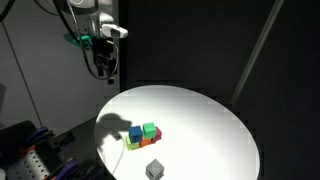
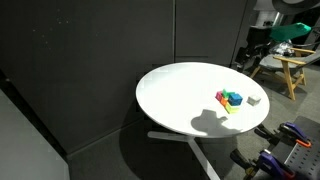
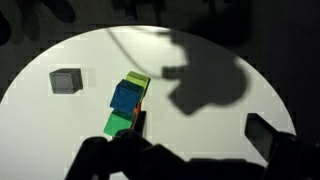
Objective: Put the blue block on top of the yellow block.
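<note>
Fingers spread wide, holding nothing, hanging high above the round white worktop. Small dark blue cube sits in a tight cluster, touching the lime-yellow cube and a green cube; a grey cube lies well apart. Blue one looks light, rigid, smooth-faced. Judgement: pinch its two free sides, since neighbours crowd the others.

No text, label, brand, number or sign can be read in any view; the blocks, the counter and the arm show none.
</note>
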{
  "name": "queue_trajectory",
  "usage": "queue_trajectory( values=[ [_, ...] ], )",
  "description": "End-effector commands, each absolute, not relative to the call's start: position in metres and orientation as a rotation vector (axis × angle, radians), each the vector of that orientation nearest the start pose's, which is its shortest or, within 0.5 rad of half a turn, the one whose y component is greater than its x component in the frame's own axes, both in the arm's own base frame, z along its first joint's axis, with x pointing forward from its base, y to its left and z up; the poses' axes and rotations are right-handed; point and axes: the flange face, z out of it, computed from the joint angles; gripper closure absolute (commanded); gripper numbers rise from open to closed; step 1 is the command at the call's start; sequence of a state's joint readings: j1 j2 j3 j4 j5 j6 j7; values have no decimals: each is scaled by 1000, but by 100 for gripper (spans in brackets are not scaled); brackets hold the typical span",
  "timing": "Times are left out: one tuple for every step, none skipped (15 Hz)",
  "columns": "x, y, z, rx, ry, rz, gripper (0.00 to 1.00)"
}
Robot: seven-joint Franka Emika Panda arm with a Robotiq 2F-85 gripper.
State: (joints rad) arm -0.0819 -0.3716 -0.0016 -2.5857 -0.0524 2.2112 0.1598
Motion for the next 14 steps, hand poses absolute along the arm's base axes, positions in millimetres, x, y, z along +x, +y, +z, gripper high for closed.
queue_trajectory(
  values=[
    [396,-24,393,-3177,292,81,0],
    [394,-22,393,-3179,284,97,0],
    [393,-20,392,-3181,276,111,0],
    [393,-18,392,-3183,272,119,0],
    [393,-17,391,-3183,269,122,0],
    [396,-20,385,-3179,280,113,0],
    [396,-19,385,-3180,276,117,0],
    [396,-18,385,-3180,274,118,0],
    [396,-18,385,-3180,273,118,0],
    [396,-18,385,-3180,273,118,0],
    [396,-18,385,-3180,273,118,0],
    [396,-18,385,-3180,273,118,0],
    [396,-18,385,-3180,273,118,0],
    [396,-18,385,-3180,273,118,0]
  ],
)
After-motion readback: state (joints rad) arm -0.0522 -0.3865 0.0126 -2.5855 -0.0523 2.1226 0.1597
